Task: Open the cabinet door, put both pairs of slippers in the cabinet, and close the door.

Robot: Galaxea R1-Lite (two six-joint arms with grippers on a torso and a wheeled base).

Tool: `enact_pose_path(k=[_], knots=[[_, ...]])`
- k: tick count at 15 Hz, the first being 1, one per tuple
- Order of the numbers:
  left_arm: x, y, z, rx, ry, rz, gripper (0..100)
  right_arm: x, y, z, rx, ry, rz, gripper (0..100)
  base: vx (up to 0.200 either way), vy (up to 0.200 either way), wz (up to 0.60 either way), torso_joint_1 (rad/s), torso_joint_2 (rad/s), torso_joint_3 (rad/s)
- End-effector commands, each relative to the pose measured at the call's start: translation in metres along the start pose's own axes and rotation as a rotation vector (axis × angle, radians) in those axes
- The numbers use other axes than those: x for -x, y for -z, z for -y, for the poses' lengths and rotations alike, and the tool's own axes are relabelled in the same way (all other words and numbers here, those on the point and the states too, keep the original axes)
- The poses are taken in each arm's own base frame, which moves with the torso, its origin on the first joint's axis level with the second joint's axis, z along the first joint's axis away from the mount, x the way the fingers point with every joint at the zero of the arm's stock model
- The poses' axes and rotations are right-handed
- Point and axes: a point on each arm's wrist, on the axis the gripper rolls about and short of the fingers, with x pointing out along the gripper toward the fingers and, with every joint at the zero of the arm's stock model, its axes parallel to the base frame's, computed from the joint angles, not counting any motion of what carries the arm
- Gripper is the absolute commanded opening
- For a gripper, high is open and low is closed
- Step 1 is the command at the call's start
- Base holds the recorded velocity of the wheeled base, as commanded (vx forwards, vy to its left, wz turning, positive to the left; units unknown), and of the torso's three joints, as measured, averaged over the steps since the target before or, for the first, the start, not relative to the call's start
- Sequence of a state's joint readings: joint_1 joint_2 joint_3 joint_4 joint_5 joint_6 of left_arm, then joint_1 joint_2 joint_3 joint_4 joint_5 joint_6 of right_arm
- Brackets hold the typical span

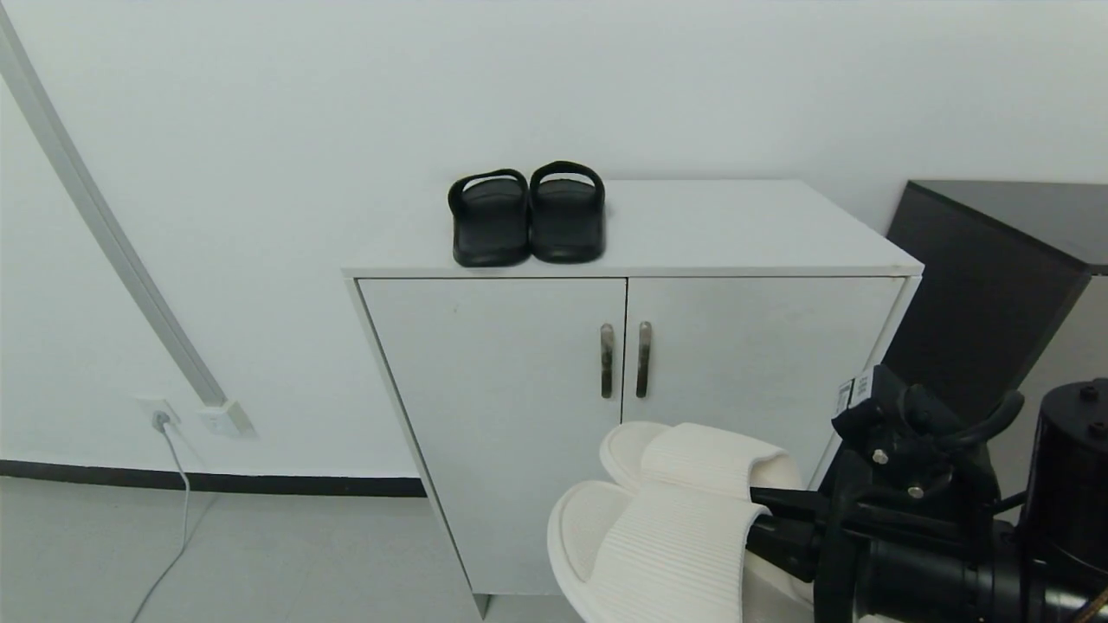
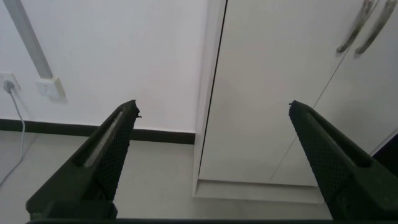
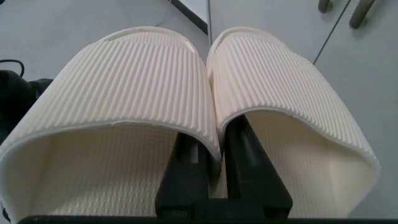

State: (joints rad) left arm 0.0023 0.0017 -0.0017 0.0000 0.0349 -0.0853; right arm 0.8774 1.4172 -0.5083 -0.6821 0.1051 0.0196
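A pair of black slippers [image 1: 525,216] rests on top of the white cabinet [image 1: 744,227], near its left end. Both cabinet doors are closed, with two metal handles [image 1: 624,360] side by side at the centre. My right gripper [image 1: 766,519] hangs in front of the lower right door, shut on the pair of white slippers [image 1: 675,510]. In the right wrist view its fingers [image 3: 214,171] pinch the inner straps of the white slippers [image 3: 205,93] together. My left gripper [image 2: 211,134] is open and holds nothing, low at the cabinet's left front corner [image 2: 208,124].
A dark cabinet [image 1: 995,285] stands right of the white one. The white wall has a socket with a grey cable [image 1: 169,484] at lower left and a slanted conduit [image 1: 104,225]. Open grey floor lies left of the cabinet.
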Motion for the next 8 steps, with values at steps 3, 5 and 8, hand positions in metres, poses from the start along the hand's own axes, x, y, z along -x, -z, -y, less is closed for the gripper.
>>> enact_pose_path(k=[3, 5, 8], knots=[[0.0000, 0.0001, 0.0000, 0.001, -0.001, 0.000, 100, -0.0034, 0.0028, 0.0004, -0.005, 0.000, -0.015, 0, 0.000, 0.000, 0.00, -0.144, 0.47, 0.331], [0.0000, 0.0001, 0.0000, 0.001, -0.001, 0.000, 100, -0.0045, 0.0036, 0.0005, -0.006, 0.000, -0.020, 0, 0.000, 0.000, 0.00, -0.129, 0.46, 0.332], [0.0000, 0.0001, 0.0000, 0.002, -0.001, 0.000, 100, -0.0051, 0.0046, 0.0006, -0.003, 0.000, -0.025, 0, 0.000, 0.000, 0.00, -0.097, 0.45, 0.351]])
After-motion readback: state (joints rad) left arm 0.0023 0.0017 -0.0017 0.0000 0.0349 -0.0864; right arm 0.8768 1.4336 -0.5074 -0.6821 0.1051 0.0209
